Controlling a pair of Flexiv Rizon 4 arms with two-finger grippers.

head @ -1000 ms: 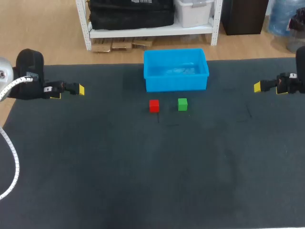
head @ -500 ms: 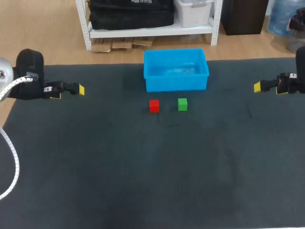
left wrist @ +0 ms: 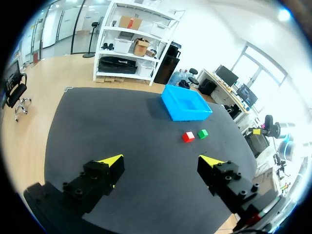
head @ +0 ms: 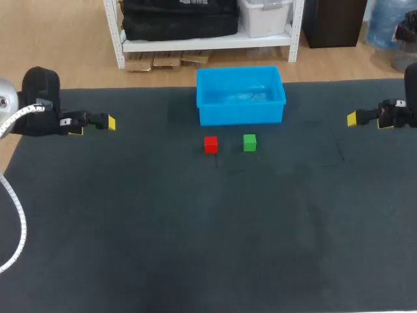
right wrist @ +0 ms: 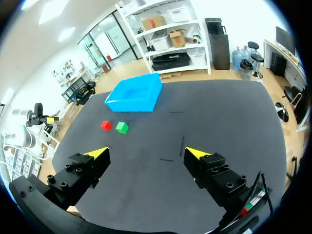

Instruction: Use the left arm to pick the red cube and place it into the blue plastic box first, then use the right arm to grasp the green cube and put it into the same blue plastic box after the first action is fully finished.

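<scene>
**A:** What sits nearest you?

**B:** Your left tool (left wrist: 161, 161) hangs over the left side of the desk (head: 195, 248). Its fingers are wide apart with only bare desk between them. Your right tool (right wrist: 146, 153) hangs over the right side, spread just as wide. A white coiled cable (head: 18, 228) loops beside your left arm.

**A:** What lies between you and the cubes?

**B:** Bare desk, from either tool. The right wrist view shows a few short thin lines (right wrist: 183, 145) on the surface ahead of your right tool. The head view barely shows them.

**A:** Where are the cubes?

**B:** The red cube (head: 210, 144) and the green cube (head: 249, 142) sit on the desk side by side, not touching. The red one is toward your left arm. Both are just in front of the blue plastic box (head: 241, 115).

**A:** And the box?

**B:** It stands upright at the far middle of the desk. The head view looks down onto its blue floor, which has some glare on it. Both cubes are outside it.
</scene>
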